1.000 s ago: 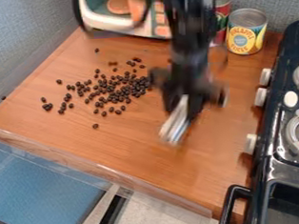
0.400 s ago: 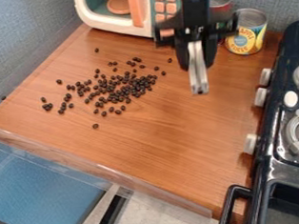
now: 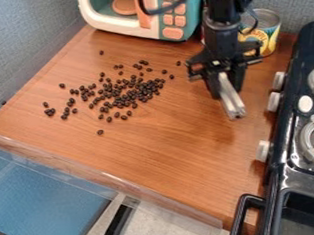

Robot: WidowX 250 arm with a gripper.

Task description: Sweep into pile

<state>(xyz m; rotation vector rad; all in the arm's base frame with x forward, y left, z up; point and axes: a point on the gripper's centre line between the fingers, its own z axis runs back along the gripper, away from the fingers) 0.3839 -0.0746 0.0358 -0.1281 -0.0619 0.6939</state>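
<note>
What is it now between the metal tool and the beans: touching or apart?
Apart. The camera view shows a wide stretch of wood between the tip of the metal tool and the beans.

From here, the beans [image 3: 143, 93] lie scattered on the counter [image 3: 169, 164], left of the claw [image 3: 229, 91], which has a tool [image 3: 232, 103] in it. The stove [image 3: 291, 164] stands to its right, the can [image 3: 270, 34] behind it, the toy microwave [image 3: 173, 33] behind and left.
</note>
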